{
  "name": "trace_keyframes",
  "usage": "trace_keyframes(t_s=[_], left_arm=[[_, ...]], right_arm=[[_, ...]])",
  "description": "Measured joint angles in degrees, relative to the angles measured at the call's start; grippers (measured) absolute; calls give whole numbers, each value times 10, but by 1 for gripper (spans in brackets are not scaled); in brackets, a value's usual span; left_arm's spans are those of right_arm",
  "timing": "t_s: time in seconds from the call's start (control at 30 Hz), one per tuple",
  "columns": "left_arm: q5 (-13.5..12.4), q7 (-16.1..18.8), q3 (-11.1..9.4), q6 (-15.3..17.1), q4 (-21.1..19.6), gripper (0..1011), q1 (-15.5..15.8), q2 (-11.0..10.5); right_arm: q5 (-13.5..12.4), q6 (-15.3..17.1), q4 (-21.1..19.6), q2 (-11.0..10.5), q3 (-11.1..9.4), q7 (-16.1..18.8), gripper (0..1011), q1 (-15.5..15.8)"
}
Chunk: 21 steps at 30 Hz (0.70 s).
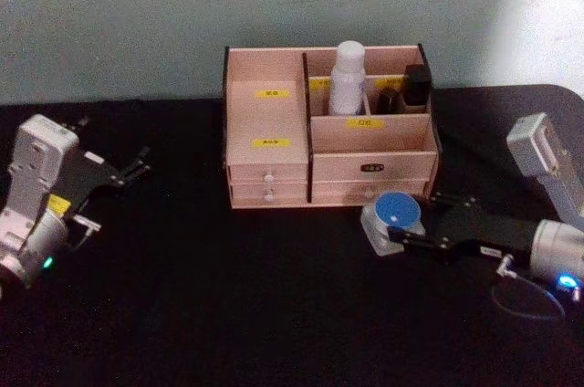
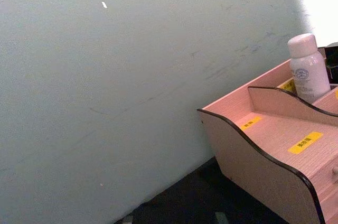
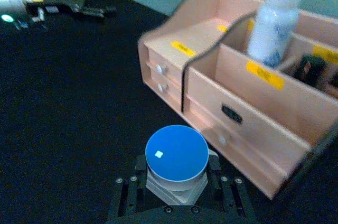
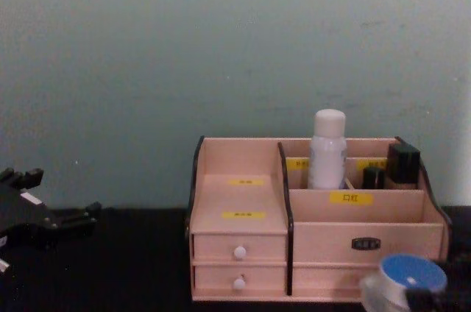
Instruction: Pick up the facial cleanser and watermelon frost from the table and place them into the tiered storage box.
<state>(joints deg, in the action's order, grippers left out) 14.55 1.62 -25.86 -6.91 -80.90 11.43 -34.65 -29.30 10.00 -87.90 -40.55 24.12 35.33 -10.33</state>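
The tiered storage box (image 1: 265, 163) is seen standing on the black table (image 1: 228, 305) with its back to the pale wall, and every place below is given from it. The facial cleanser (image 1: 348, 77) is found upright inside the box, in a rear compartment just right of the central divider, with its rounded cap raised above the box's back wall. Two small black bottles (image 1: 417, 86) are lodged in the rear compartments to the right of the cleanser. The watermelon frost (image 1: 394, 215) is located outside the box, just in front of its right-hand lower drawers and near its front right corner, with the blue lid turned upward. The jar is clasped by the right gripper (image 3: 177, 170), which is extended in from the right of the box. Its two fingers are set against opposite sides of the jar's clear body and are spread only as wide as the jar. Whether the jar is resting on the table or is raised slightly off it cannot be told. The left gripper (image 1: 139, 164) is held well to the left of the box, above the table and pointed towards the box. Its fingers are fully parted and nothing is held between them.
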Motion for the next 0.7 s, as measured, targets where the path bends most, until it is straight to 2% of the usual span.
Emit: trace_keyframes(t_s=[0.4,0.7], left_arm=[[0,0,0,0,0,1001,0,0],[0,0,0,0,0,1001,0,0]], right_arm=[[15,-6,18,41,39,17,689,-86],[28,-9,60,87,69,22,689,-158]])
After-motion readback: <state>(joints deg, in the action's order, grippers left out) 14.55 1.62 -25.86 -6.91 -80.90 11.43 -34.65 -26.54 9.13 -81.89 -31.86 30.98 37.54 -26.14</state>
